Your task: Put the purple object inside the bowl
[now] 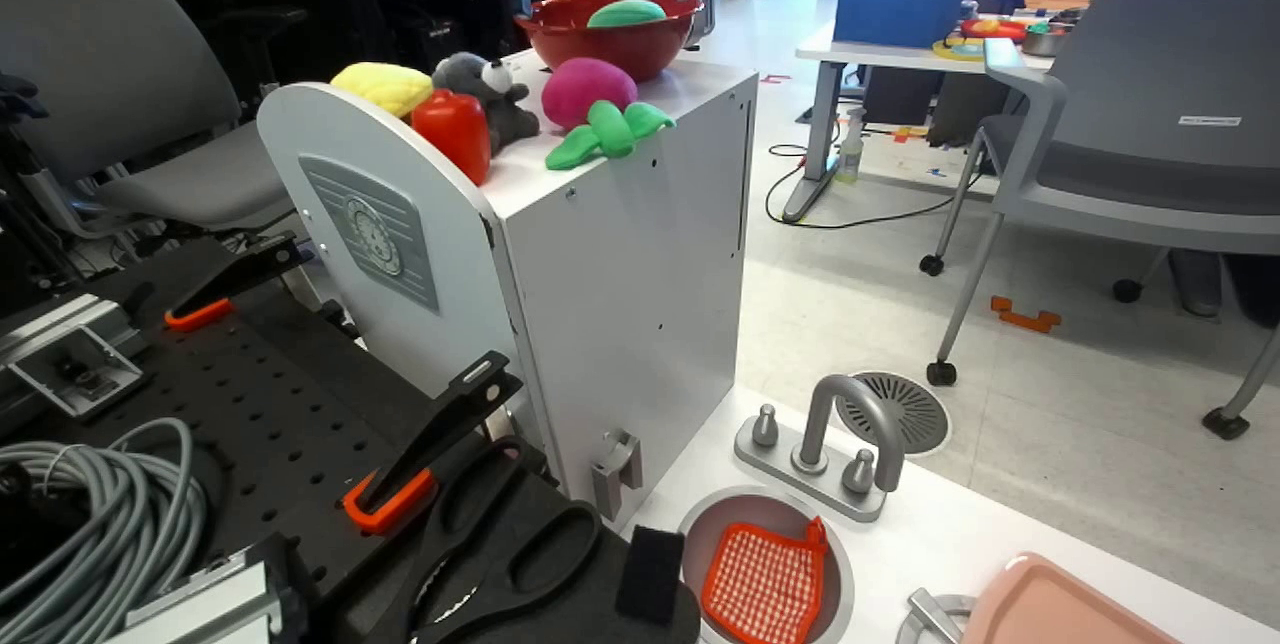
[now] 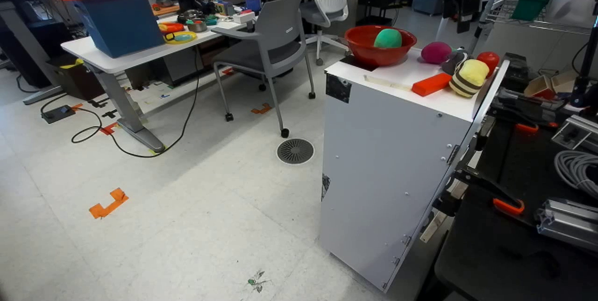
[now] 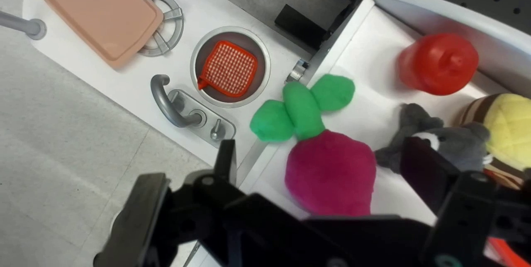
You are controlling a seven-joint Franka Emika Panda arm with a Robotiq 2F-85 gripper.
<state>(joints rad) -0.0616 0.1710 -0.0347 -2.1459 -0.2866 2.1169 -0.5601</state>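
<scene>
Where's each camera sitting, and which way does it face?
Wrist view: sits just behind the open hand, facing down onto the purple toy.
Exterior view: raised near the sink, facing the cabinet; hand perhaps at top edge.
Exterior view: raised over the floor, facing the cabinet's opposite side; hand perhaps at top edge.
Both exterior views share the red bowl.

You're in a lab: beside the white cabinet (image 1: pixel 625 259), a perforated black surface (image 1: pixel 300 364) carries clamps (image 1: pixel 430 439) and coiled cable (image 1: pixel 120 504).
</scene>
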